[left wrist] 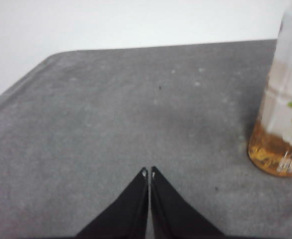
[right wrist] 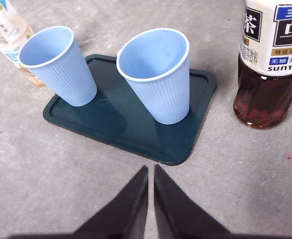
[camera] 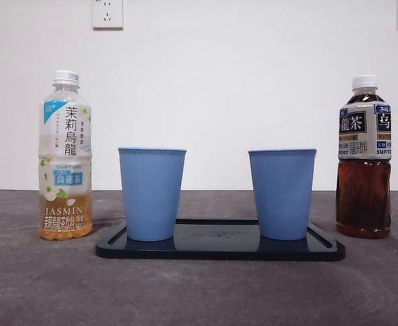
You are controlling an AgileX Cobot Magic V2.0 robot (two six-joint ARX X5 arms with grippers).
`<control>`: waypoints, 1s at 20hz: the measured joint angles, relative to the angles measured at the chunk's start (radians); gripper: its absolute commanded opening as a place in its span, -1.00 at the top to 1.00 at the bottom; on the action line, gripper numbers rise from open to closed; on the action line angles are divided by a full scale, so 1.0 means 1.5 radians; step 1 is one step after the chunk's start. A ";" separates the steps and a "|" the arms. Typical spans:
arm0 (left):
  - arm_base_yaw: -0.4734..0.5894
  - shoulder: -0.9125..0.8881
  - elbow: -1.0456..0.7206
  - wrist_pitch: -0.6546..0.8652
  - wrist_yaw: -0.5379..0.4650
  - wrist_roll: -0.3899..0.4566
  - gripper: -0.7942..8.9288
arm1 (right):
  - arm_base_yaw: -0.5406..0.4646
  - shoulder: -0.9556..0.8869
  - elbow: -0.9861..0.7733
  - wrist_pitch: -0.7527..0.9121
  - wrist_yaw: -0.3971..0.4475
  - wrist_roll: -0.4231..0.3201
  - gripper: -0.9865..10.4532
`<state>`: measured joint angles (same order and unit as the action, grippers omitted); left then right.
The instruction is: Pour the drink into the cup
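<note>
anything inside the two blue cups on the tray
From the right wrist view, the cup nearer the dark tea bottle shows a bare blue interior, seemingly empty. The other cup shows only its upper inner wall; its bottom is hidden. Both stand upright on the dark tray.

A: Where is the left gripper [left wrist: 149, 172]?
B: Low over the table, jaws pressed together, holding nothing.
A: And the right gripper [right wrist: 151, 169]?
B: Higher up, tilted downward, jaws closed too, nothing between them. Neither touches anything.
</note>
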<state>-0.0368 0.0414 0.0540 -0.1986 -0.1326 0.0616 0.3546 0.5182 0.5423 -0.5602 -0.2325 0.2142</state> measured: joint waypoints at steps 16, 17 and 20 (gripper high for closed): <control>0.000 -0.024 -0.013 0.013 0.000 0.000 0.82 | 0.000 0.000 0.000 0.002 0.000 0.000 0.80; 0.000 -0.024 -0.013 0.013 0.000 0.000 0.82 | 0.000 0.000 0.000 0.002 0.000 0.000 0.80; 0.000 -0.024 -0.013 0.013 0.000 0.000 0.82 | 0.000 0.000 0.000 0.002 0.000 0.000 0.80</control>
<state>-0.0368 0.0048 0.0341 -0.1787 -0.1326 0.0620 0.3546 0.5179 0.5423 -0.5575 -0.2325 0.2142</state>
